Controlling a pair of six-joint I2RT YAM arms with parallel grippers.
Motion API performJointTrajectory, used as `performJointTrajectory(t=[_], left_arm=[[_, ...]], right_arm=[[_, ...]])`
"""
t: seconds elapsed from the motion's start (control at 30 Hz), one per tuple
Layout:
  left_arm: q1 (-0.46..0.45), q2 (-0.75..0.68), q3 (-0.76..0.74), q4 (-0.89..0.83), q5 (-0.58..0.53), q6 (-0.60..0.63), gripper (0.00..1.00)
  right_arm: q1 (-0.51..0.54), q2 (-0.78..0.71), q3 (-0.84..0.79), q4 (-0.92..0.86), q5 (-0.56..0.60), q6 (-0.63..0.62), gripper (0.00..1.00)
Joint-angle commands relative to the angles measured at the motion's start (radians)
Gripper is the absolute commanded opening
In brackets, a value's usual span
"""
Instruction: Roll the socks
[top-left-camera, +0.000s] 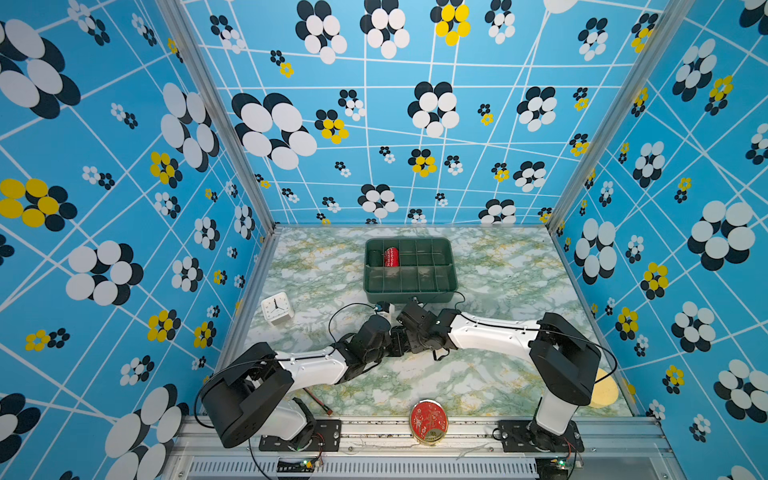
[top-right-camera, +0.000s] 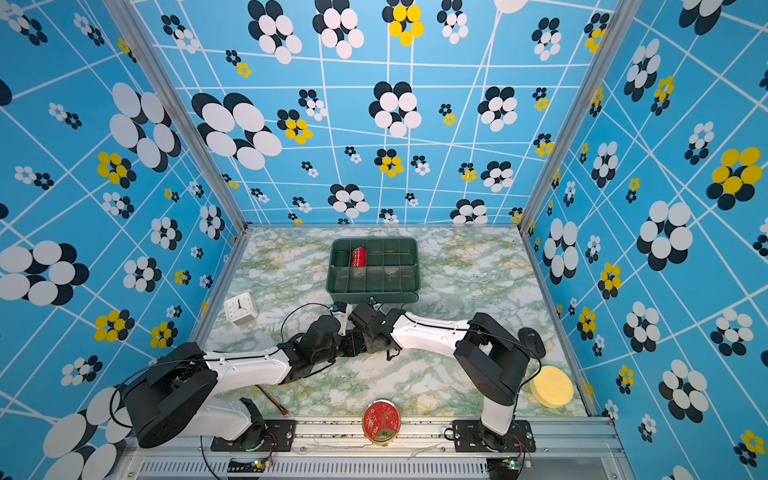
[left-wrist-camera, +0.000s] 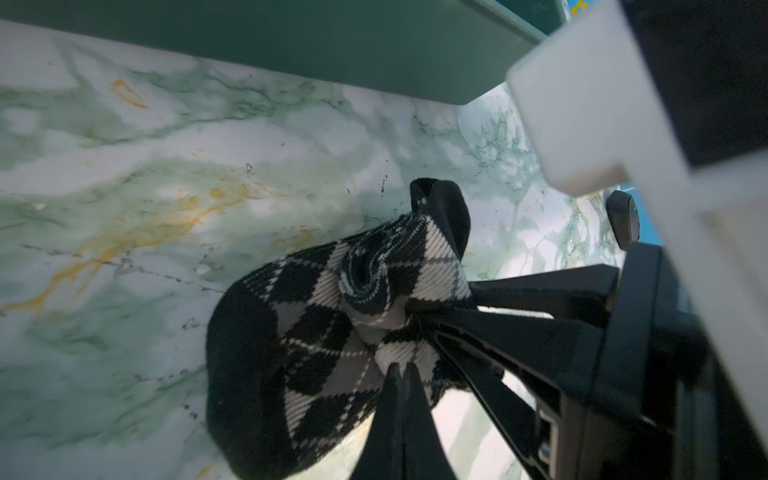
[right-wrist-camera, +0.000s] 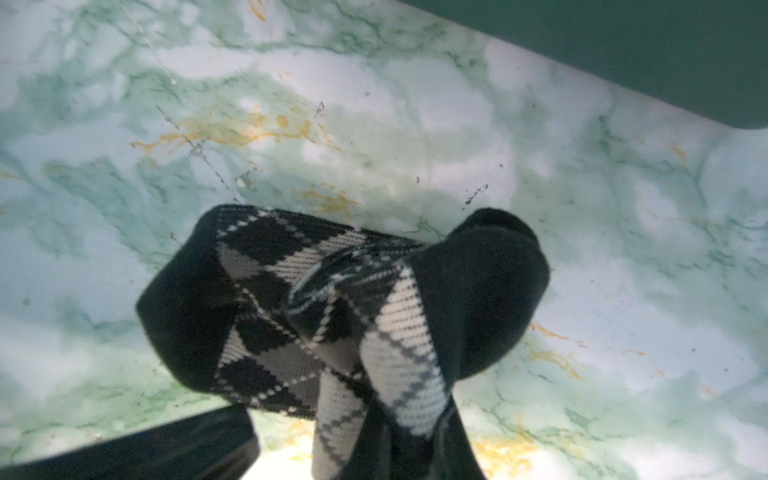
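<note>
While both arms are crowding into one spot near the middle of the worktop (top-left-camera: 498, 374), just in front of the near wall of the green tray (top-left-camera: 409, 297), the likeliest failure is looking like the bundle coming undone. The socks (left-wrist-camera: 316, 332) are sitting there as a loose, half-formed wad rather than a tight roll, hidden under the wrists in both top views. Whether they are resting on the worktop or hanging just above it, I cannot tell. A plain black end (right-wrist-camera: 486, 291) is sticking out free towards the tray. Nothing is gripping it, so a tug or twist is likely to be pulling it further out instead of tucking it in.

The left gripper (left-wrist-camera: 401, 370) is empty at the bundle's edge, its jaws pressed fully together, and a bite that small is risking a slip. The right gripper (left-wrist-camera: 440, 309) is reaching in from the opposite side, its jaws nearly closed with fabric caught between them, seemingly near the centre of the wad. With the two sets of fingers working so close, they are also risking a knock against each other, or against the tray wall just beside them.
</note>
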Motion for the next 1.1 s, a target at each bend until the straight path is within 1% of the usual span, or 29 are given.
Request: performJointTrajectory(t=[0.0, 0.5, 0.9, 1.07], left_arm=[[-0.005, 0.037, 0.000, 0.067, -0.010, -0.022, 0.00], [-0.005, 0.174, 0.019, 0.171, -0.006, -0.052, 0.00], [-0.009, 0.184, -0.025, 0.295, -0.025, -0.075, 0.00], [-0.010, 0.213, -0.004, 0.276, -0.017, -0.068, 0.00]], right_arm=[[0.008, -0.010, -0.024, -0.005, -0.018, 0.014, 0.10], [0.007, -0.011, -0.029, 0.017, -0.037, 0.013, 0.10], [0.007, -0.003, -0.032, 0.029, -0.046, 0.010, 0.10], [0.008, -0.002, -0.033, 0.034, -0.050, 0.008, 0.10]])
